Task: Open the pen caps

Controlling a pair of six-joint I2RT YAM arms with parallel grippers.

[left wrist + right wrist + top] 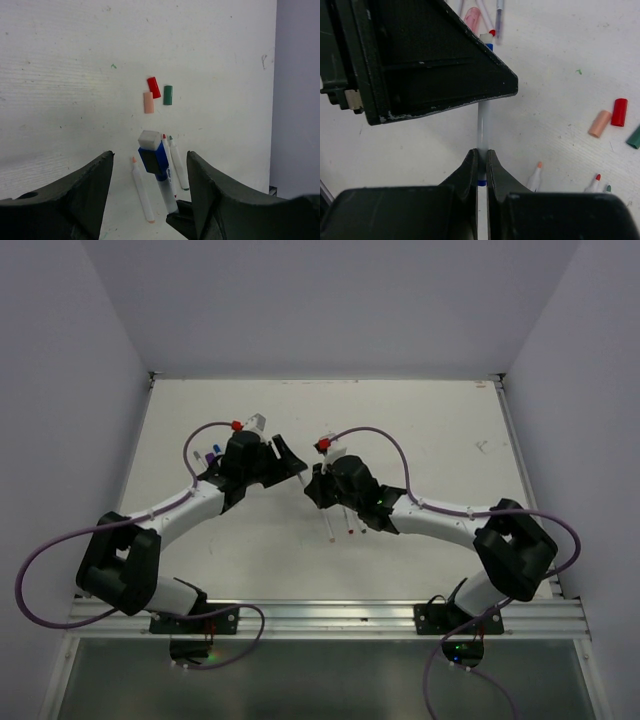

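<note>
My right gripper (481, 152) is shut on the pale barrel of a marker (482, 125) and holds it above the table. The marker's blue cap (154, 159), with a grey block on its end, sits between the wide-open jaws of my left gripper (150, 156), touching neither finger. Loose red (154, 87), peach (148, 102) and green (167, 95) caps lie on the table beyond. Three uncapped slim white pens lie below the marker: orange-tipped (141, 192), red-tipped (168, 162) and green-tipped (179, 167). In the top view the two grippers (288, 460) (313, 490) meet at mid-table.
More capped pens, with purple and blue caps (472, 17), lie behind the left gripper, also in the top view (212, 453). The loose caps show at the right of the right wrist view (619, 112). The white table (440, 420) has walls on three sides.
</note>
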